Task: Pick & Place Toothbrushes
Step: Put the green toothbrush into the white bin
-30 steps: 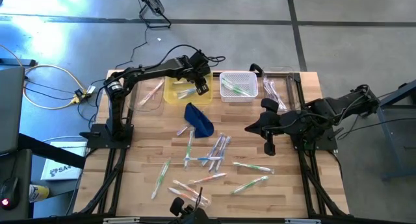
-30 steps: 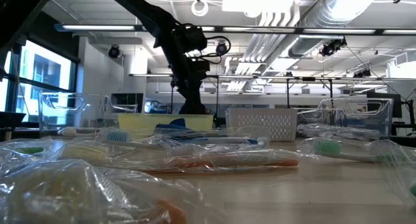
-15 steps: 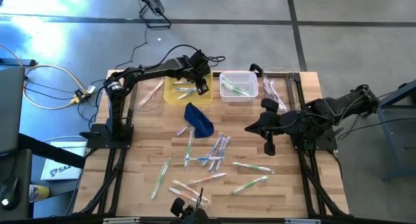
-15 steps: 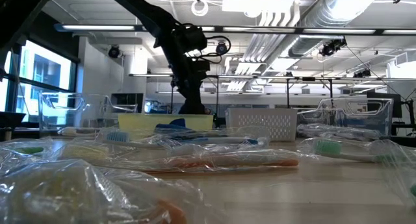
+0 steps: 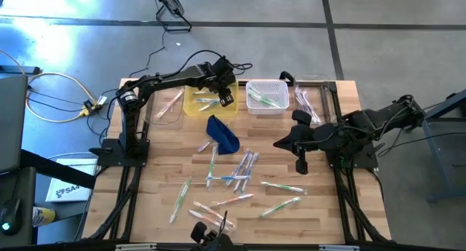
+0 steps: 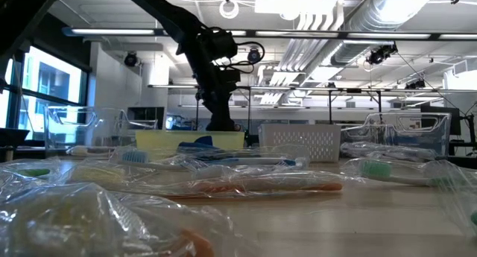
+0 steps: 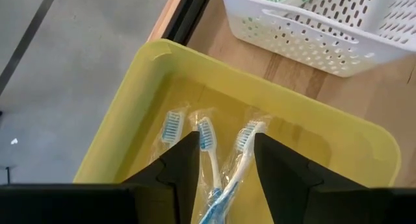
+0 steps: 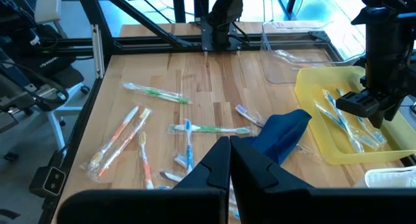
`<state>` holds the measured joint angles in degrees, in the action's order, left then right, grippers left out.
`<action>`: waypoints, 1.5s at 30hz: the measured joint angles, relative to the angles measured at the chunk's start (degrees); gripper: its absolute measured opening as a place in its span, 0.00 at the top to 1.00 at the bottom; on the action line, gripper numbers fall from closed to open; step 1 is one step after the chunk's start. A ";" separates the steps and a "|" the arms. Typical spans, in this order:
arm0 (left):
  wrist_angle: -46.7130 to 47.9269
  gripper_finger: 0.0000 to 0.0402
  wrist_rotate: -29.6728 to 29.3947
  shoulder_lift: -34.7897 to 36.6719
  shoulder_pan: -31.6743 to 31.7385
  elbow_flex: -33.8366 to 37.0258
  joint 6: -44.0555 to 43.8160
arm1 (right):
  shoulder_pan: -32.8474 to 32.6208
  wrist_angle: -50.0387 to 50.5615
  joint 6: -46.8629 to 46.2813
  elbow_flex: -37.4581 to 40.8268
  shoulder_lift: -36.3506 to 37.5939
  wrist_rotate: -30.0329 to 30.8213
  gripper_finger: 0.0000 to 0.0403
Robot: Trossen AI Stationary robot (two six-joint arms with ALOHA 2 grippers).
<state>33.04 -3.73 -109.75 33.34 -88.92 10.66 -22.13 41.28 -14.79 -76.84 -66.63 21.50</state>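
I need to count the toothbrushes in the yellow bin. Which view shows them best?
The left wrist view: three blue-bristled toothbrushes lie in the yellow plastic bin, seen close. The high view shows them tiny, the right wrist view slantwise, the low view only the bin's wall.

Since a second ago, a toothbrush (image 5: 207, 102) dropped into the yellow bin (image 5: 191, 108).

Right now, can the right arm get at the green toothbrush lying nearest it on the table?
Probably yes. The right gripper, shut, hangs just above the green toothbrush in the high view, and only bare table shows between them. It would have to open first. The left gripper is far off over the yellow tray.
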 joint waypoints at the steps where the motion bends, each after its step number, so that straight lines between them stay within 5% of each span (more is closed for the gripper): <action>1: -0.32 0.64 0.04 0.00 0.00 0.00 0.00 | 0.00 0.02 0.01 0.00 0.00 -0.01 1.00; 15: -7.35 0.64 -5.07 10.61 -11.30 1.38 10.87 | 0.00 -1.24 -0.41 0.00 0.00 -0.03 1.00; 35: -33.12 0.64 -2.66 47.20 -27.80 35.74 17.62 | 0.00 -2.16 1.30 0.00 -0.02 -0.46 1.00; 45: -33.21 0.64 2.83 51.35 -39.57 37.77 13.08 | 0.00 -2.10 0.75 0.00 -0.53 -2.91 1.00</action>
<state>-0.18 -0.90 -58.40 -6.23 -51.16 23.74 -22.13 39.18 -14.05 -76.84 -67.16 18.60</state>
